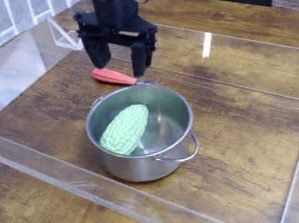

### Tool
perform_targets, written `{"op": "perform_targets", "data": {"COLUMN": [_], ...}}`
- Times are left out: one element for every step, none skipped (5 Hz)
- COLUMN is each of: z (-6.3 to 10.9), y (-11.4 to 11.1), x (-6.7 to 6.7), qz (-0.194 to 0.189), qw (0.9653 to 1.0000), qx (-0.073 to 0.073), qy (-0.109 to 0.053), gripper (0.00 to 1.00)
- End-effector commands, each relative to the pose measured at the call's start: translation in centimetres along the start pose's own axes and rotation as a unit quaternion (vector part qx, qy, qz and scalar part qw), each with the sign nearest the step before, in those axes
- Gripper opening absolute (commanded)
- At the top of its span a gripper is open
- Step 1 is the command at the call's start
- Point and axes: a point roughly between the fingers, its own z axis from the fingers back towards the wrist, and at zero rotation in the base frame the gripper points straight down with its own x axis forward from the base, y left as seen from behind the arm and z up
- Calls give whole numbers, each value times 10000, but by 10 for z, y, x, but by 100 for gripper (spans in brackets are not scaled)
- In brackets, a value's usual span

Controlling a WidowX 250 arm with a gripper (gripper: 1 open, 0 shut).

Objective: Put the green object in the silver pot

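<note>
While the green object (124, 130) lies tilted inside the silver pot (143, 132), we see the gripper (121, 68) with its fingers apart; beside the pot's rim, on the wooden table (241, 124), we see a red object (111, 76).

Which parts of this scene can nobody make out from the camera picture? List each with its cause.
- Underside of the green object: camera view, faces away, inside the silver pot.
- Pot's outer base: camera view, hidden by its own wall.
- Top of the robot arm: camera view, cut off by the upper edge.
</note>
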Motion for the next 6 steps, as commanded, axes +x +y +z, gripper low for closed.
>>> {"op": "perform_targets", "data": {"z": [16,4,-6,-13,-17,-24], "y": [-6,-1,4,7,7,7], "x": [12,7,3,5,8,9], "qz": [282,371,456,516,553,593], "qw": [9994,9991,9987,9984,9982,9979], "qx": [83,147,205,238,234,245], "qy": [-201,-135,-95,-56,-43,7], "gripper": [100,100,100,100,100,100]}}
